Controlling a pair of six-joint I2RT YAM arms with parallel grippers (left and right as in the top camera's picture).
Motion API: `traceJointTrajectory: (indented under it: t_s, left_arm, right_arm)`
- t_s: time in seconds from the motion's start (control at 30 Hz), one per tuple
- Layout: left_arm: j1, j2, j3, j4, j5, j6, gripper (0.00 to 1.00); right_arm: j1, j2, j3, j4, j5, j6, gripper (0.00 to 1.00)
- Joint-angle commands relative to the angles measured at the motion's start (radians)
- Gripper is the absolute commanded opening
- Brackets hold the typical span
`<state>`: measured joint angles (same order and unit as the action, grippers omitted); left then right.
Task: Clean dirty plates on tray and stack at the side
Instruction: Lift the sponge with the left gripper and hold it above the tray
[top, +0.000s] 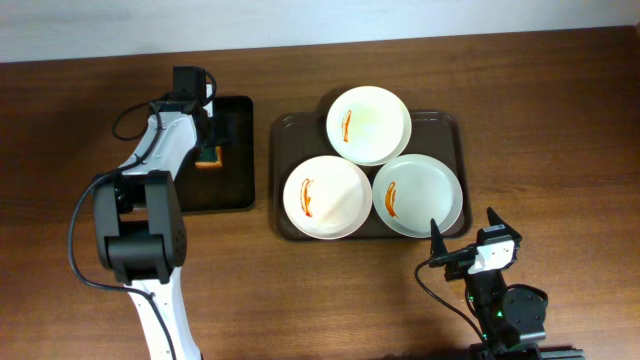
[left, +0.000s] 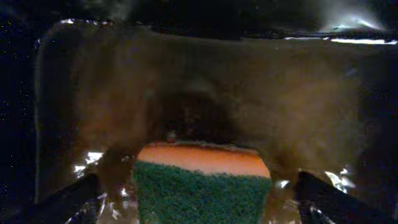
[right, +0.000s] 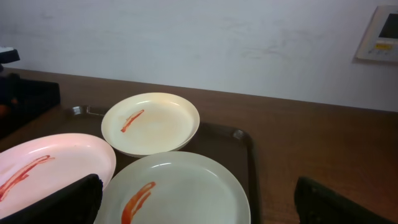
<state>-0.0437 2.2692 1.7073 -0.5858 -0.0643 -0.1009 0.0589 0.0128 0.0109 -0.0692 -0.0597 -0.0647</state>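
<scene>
Plates (top: 368, 125) streaked, on tray (top: 290, 140) | brown wooden table (top: 560, 120) | white wall (right: 217, 43) behind

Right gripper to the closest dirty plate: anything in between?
Nothing visible. The right gripper is open just outside the tray, whose low rim alone lies between it and the closest plate.

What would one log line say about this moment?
left gripper: open, astride sponge on black tray | right gripper: open, beside brown tray | plates: three on tray, all sauce-streaked | stacked: none
</scene>
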Motion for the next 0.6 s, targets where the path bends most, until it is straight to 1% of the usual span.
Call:
traceJointTrajectory:
  t_s: [0.0, 0.1, 0.13, 0.17, 0.2, 0.23, 0.33, 0.37, 0.4, 0.43, 0.53, 0.57]
  left_arm:
    - [0.001, 0.016, -0.009, 0.003, -0.012, 0.0, 0.0]
    - [0.001, 0.016, -0.009, 0.001, -0.011, 0.0, 0.0]
    - [0.001, 0.016, -0.009, 0.002, -0.012, 0.0, 0.1]
    - [0.001, 0.016, -0.009, -0.002, -0.011, 0.0, 0.89]
    - [0.0, 0.015, -0.008, -0.012, -0.011, 0.0, 1.0]
    - [0.0, 0.013, -0.005, -0.027, -0.011, 0.0, 1.0]
    - [0.007, 0.01, 0.034, -0.142, -0.011, 0.001, 1.0]
    - [0.007, 0.01, 0.037, -0.17, -0.011, 0.001, 0.98]
    - [0.007, 0.01, 0.037, -0.198, -0.011, 0.024, 0.68]
    - [0.01, 0.01, 0.037, -0.214, -0.011, 0.05, 0.55]
    - [0.01, 0.01, 0.037, -0.212, -0.012, 0.068, 0.45]
    - [0.01, 0.01, 0.037, -0.206, -0.011, 0.068, 0.45]
  right_arm:
    - [0.005, -0.006, -0.005, -0.006, 0.009, -0.006, 0.98]
    - [0.005, -0.006, -0.005, -0.006, 0.009, -0.006, 0.99]
    - [0.005, -0.006, -0.005, -0.006, 0.009, -0.006, 0.98]
    - [0.005, -0.006, -0.005, -0.006, 0.009, -0.006, 0.98]
    - [0.005, -0.006, -0.005, -0.006, 0.009, -0.006, 0.99]
    - [0.005, -0.006, -0.005, -0.006, 0.009, -0.006, 0.99]
    - [0.005, -0.006, -0.005, -0.006, 0.009, -0.006, 0.98]
    - [0.005, -0.006, -0.005, -0.006, 0.009, -0.006, 0.98]
    - [0.005, -0.006, -0.005, -0.006, 0.009, -0.006, 0.98]
    - [0.005, -0.006, -0.005, -0.006, 0.009, -0.006, 0.98]
    - [0.005, -0.006, -0.005, -0.006, 0.009, -0.006, 0.98]
    - [0.005, -0.006, -0.005, -0.006, 0.009, -0.006, 0.98]
